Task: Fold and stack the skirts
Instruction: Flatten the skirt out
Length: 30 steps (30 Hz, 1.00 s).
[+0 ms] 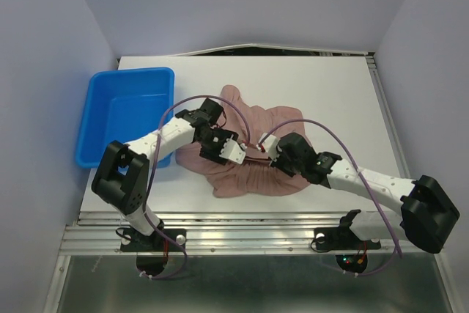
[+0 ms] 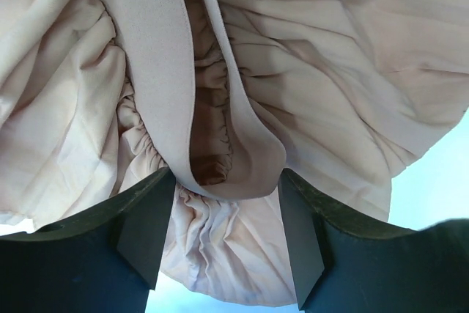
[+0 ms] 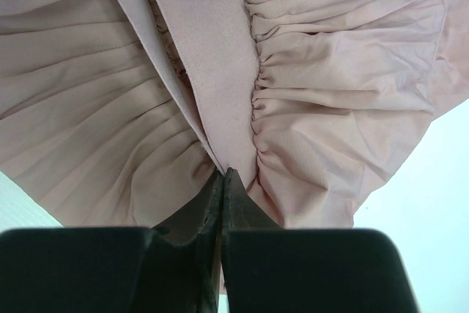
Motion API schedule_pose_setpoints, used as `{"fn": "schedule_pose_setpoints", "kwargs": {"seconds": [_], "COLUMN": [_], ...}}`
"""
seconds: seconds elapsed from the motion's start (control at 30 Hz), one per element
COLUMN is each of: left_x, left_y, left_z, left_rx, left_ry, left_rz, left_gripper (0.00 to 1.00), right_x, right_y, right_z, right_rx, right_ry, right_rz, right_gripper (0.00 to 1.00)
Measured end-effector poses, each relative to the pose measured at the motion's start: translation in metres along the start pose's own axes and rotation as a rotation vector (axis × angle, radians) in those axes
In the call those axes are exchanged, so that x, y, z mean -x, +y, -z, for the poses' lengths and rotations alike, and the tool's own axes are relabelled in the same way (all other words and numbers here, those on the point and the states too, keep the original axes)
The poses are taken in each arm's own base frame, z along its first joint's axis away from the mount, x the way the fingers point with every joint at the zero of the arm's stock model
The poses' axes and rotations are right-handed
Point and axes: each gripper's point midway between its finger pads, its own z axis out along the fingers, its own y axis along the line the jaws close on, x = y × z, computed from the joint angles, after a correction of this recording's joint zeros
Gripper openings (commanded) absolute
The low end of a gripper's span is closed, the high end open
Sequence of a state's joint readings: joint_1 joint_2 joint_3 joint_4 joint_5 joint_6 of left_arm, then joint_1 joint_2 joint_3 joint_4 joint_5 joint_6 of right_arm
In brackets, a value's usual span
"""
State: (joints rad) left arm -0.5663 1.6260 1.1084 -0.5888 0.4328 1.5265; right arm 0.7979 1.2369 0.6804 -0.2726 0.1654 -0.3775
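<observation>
Mauve-pink skirt [image 1: 267, 115] — crumpled; softly gathered

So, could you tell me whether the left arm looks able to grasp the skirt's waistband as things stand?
Probably yes: the left gripper is open with the waistband looped between its fingers, and nothing else is in the way. The right gripper is shut on it.

Overhead, left arm [image 1: 168, 137] and right arm [image 1: 352, 177] covered the middle of the skirt [image 1: 253, 119], left arm also hid parts of the right and near edges of the blue bin [image 1: 132, 72]; cloth layers could not be counted, and in both wrist views the cloth ran off the top and side edges.
</observation>
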Motion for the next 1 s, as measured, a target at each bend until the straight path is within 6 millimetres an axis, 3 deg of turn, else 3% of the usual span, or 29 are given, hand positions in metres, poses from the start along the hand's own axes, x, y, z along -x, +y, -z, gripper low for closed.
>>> {"fn": "schedule_pose_setpoints", "kwargs": {"seconds": [0.2,0.53,0.67,0.83,1.0], "left_x": [0.007,0.0,-0.001,0.002,0.003], "left_y": [0.0,-0.023,-0.023,-0.011,-0.006], "left_z": [0.003,-0.014,-0.015,-0.012,-0.008], "left_rx": [0.018,0.002,0.039,0.089,0.111], "left_ry": [-0.007,0.003,0.007,0.005,0.001], "left_rz": [-0.025,-0.035,-0.049,-0.052,-0.042], "left_gripper": [0.72,0.7,0.55,0.46,0.25], "right_x": [-0.001,-0.001,-0.003,-0.003,-0.003], "right_y": [0.0,-0.001,-0.004,-0.005,-0.005], "right_z": [0.0,-0.001,-0.001,-0.001,-0.001], "right_rx": [0.0,-0.004,-0.01,-0.011,-0.011], "right_ry": [0.002,0.002,0.005,0.005,0.005], "right_rz": [-0.004,-0.009,-0.017,-0.018,-0.018], "right_gripper": [0.01,0.01,0.01,0.01,0.01]}}
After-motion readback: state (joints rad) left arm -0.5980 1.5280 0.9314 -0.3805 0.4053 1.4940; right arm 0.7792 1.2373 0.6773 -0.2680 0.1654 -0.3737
